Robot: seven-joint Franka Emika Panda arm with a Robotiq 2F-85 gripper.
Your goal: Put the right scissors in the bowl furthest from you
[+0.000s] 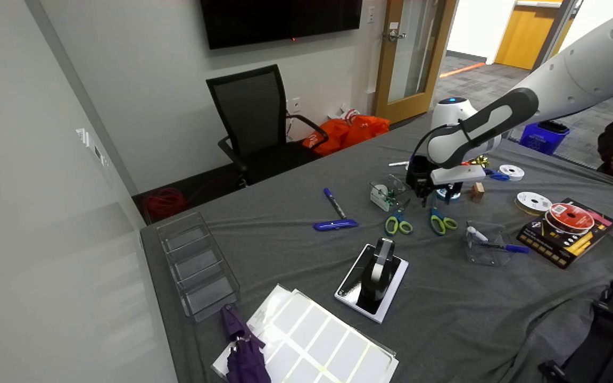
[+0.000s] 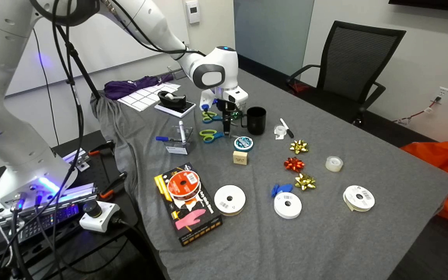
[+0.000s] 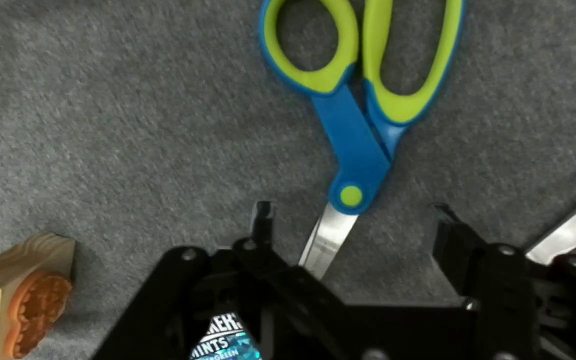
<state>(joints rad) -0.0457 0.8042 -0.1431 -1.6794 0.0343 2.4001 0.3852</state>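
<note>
The gripper [image 3: 351,212] is hovering with its two black fingers [image 3: 263,227] standing well apart, and between them, in the wrist view, the pivot and steel blades of the right scissors [image 3: 360,155] are showing. These scissors are lying on gray cloth [image 3: 143,150], which is having a fuzzy, wool-like surface, and their lime-and-blue plastic handles are forming one round loop and one long loop. The fingertips are appearing blurred here, so I am not telling for sure whether they are touching the cloth. Two pairs of scissors are lying in both exterior views; the other scissors [image 1: 398,223], in the same colours, are resting near. Two clear plastic boxes are standing near them: the far box [image 1: 398,183] is holding one white tape [image 1: 380,198] and one shiny green piece [image 1: 390,200], and the near box [image 1: 482,259] is holding two markers [image 1: 477,234]. One cylinder-shaped black mug [image 2: 256,121], one round tin of mints [image 2: 243,144] and one wooden stamp [image 3: 40,310] with a carved orange face are standing close to the gripper. In an exterior view, three shiny bows [image 2: 294,164], two gold and one red, are lying, three white, disc-like spools [image 2: 230,206] are resting flat, and one red spool [image 2: 184,181] is sitting on a printed carton [image 2: 208,216].
</note>
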